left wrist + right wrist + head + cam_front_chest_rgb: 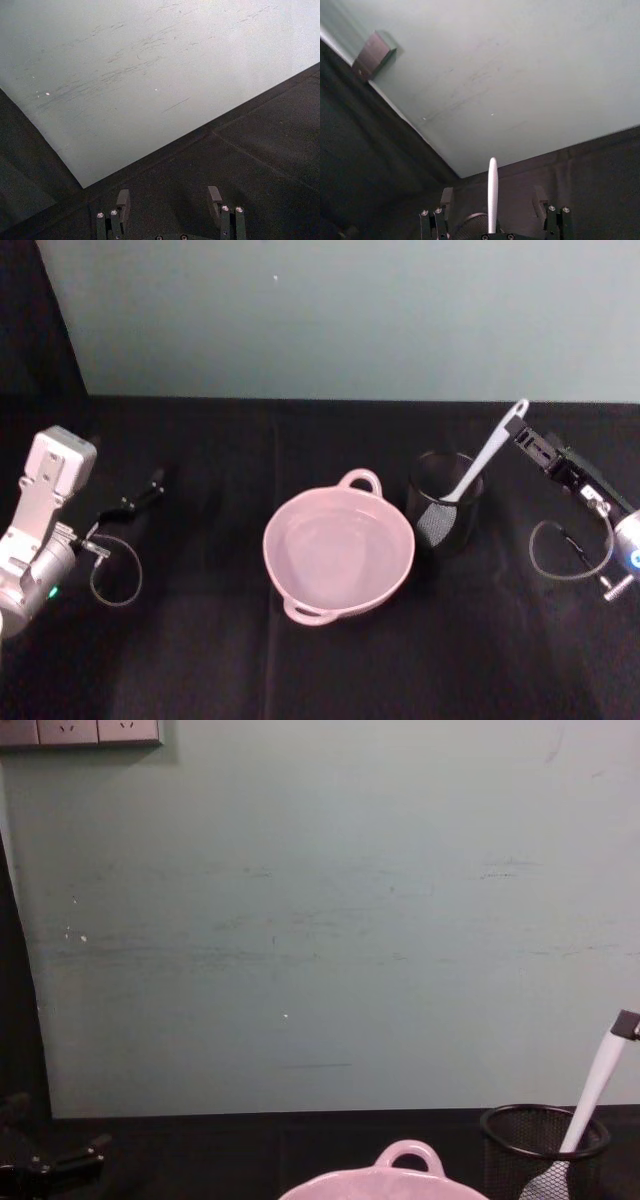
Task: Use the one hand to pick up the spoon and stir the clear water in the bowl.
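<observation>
Head view. Bowl (338, 558) at centre frame on the black bench (180, 660), with 1 loop handle toward the back wall and 1 toward the camera. The inside looks glossy. I judge water is in it, but the level cannot be read.

Mesh cup (445, 508) is just right of the bowl; I cannot tell whether they touch. The spoon (488, 455) stands in the cup head down, its handle leaning up and to the right, well past the rim. The cup props the handle off the bench, so it can be taken from the air.

Right gripper (532, 445) is at the right of frame, its tip at the handle's top end and angled across the handle's lean. In the right wrist view the white handle rises between the 2 fingers (446, 197) with a gap on each side. Jaws wide, straddling the spoon and holding nothing.

Judgement: this is the grasp step, with the approach lined up. Closing comes next, then a lift along the handle's slant. A crooked pull could drag or tip the light cup.

Left gripper (140, 495) is at the far left of frame, parked over bare bench. Its jaws are wide and hold nothing.
</observation>
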Action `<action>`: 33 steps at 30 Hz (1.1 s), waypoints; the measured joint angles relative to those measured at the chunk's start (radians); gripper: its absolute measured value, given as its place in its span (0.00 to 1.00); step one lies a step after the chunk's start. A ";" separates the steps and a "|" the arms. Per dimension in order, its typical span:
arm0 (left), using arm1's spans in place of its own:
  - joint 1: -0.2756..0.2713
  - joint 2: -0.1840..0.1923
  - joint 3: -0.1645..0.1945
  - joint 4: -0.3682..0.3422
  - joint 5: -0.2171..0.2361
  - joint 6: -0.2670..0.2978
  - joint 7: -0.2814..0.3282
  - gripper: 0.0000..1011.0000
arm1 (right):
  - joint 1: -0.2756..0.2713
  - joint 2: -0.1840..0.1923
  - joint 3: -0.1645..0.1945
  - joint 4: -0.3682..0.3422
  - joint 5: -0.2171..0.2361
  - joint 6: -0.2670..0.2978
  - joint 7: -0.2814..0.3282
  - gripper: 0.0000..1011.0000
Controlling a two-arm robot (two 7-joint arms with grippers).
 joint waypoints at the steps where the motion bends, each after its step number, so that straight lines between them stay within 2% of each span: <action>1: 0.000 0.000 0.000 0.000 0.000 0.000 0.000 1.00 | 0.020 -0.009 0.003 0.020 0.041 0.035 0.004 0.99; 3: 0.000 0.000 0.000 0.000 0.000 0.000 0.000 1.00 | 0.048 -0.020 0.008 0.044 0.094 0.084 0.003 0.99; 6: 0.000 0.000 0.000 0.000 0.000 0.000 0.000 1.00 | 0.080 -0.032 0.011 0.073 0.145 0.132 -0.010 0.99; 12: 0.000 0.000 0.000 0.000 0.000 0.000 0.000 1.00 | 0.113 -0.036 0.003 0.106 0.182 0.161 -0.016 0.99; 17: 0.000 0.000 0.000 0.000 0.000 0.000 0.000 1.00 | 0.128 -0.026 -0.010 0.130 0.197 0.162 0.023 0.99; 21: 0.000 0.000 0.000 0.000 0.000 0.000 0.000 1.00 | 0.142 -0.021 -0.022 0.157 0.207 0.153 0.059 0.90; 24: 0.000 0.000 0.000 0.000 0.000 0.000 0.000 1.00 | 0.145 -0.018 -0.029 0.164 0.208 0.144 0.067 0.83; 26: 0.000 0.000 0.000 0.000 0.000 0.000 0.000 1.00 | 0.146 -0.012 -0.037 0.164 0.206 0.134 0.070 0.74; 29: 0.000 0.000 0.000 0.000 0.000 0.000 0.000 1.00 | 0.147 -0.005 -0.044 0.164 0.206 0.127 0.072 0.69; 30: 0.000 0.000 0.000 0.000 0.000 0.000 0.000 1.00 | 0.147 -0.002 -0.047 0.164 0.207 0.123 0.073 0.63; 33: 0.000 0.000 0.000 0.000 0.000 0.000 0.000 1.00 | 0.147 0.002 -0.051 0.164 0.209 0.118 0.073 0.55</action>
